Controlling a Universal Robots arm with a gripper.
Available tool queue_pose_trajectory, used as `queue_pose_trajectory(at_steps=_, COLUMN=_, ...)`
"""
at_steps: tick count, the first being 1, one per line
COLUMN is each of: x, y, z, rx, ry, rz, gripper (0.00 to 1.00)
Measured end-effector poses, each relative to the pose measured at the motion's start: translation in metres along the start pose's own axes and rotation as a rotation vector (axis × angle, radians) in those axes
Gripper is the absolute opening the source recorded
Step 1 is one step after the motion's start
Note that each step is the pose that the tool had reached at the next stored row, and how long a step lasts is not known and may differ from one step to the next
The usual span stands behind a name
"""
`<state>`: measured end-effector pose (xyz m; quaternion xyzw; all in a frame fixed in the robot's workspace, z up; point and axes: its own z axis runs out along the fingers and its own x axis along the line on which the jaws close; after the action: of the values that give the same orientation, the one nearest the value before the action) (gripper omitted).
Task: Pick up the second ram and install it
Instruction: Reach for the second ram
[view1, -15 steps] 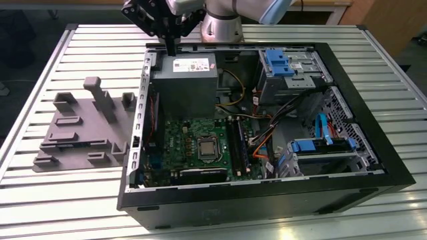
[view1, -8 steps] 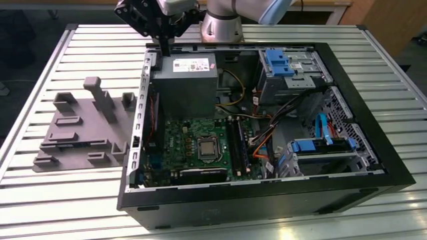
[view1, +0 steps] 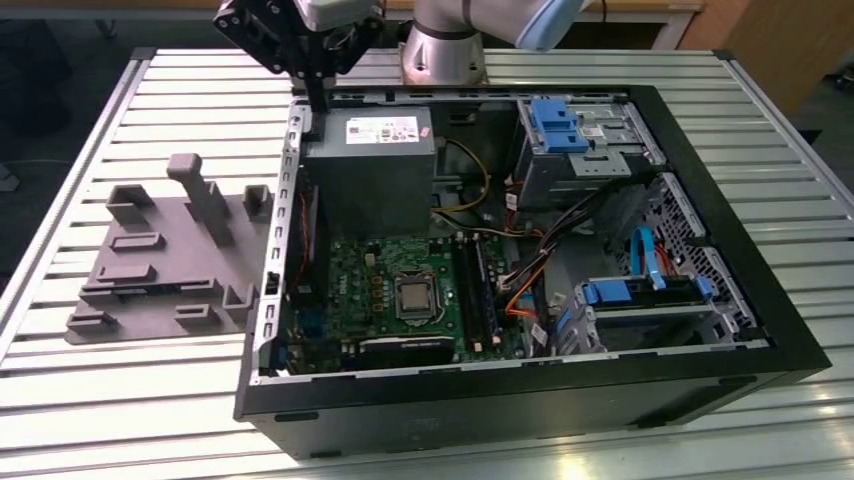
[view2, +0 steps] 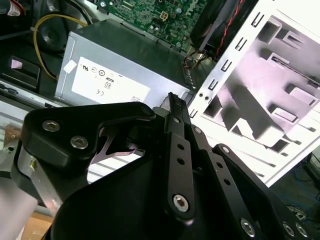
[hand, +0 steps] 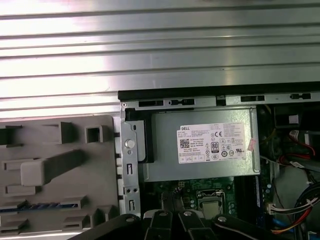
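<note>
Clenched pincer (view1: 318, 103) over a corner edge of the case (view1: 534, 410), beside one power supply (view1: 367, 170). Slatted table (view1: 80, 400) open all around. One second ram (hand: 40, 206) lying in one foam tray (view1: 167, 222).

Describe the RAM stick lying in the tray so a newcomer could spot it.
Start at the grey moulded tray lying on the slatted table beside the open computer case. One of its long slots holds the second ram, a narrow dark blue-green strip. Everything around it is plain grey blocks and pegs; it alone is coloured.
</note>
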<state>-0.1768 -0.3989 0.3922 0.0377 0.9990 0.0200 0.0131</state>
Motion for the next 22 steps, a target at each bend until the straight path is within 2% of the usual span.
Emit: queue_pose_trajectory(at_steps=22, x=0.0304, y=-0.0023, z=-0.0001, rx=0.0, ry=0.0, rz=0.0, gripper=0.11)
